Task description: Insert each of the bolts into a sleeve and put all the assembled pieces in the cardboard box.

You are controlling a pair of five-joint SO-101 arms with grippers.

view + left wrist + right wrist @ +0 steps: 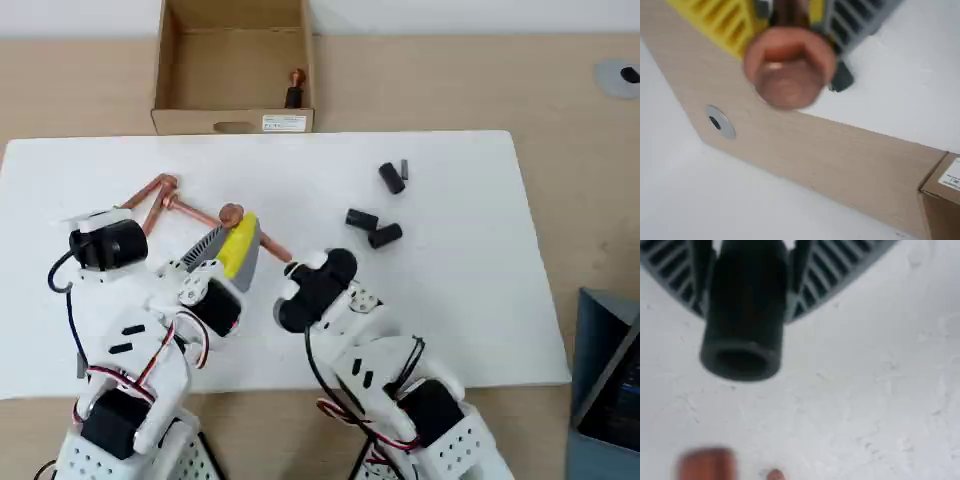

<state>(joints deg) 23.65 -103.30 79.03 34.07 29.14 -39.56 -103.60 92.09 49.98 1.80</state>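
- We find an open brown cardboard box (160, 70) behind the white rectangular mat (450, 300), with one sleeved copper bolt (295, 88) in its near right corner.
- Three short black cylindrical sleeves (391, 178) lie on the mat's right, and long copper bolts (160, 195) lie on its left.

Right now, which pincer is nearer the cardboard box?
Left. Left pincer, holding a bolt, is in front of the cardboard box; right pincer, holding a sleeve, sits farther from the box.
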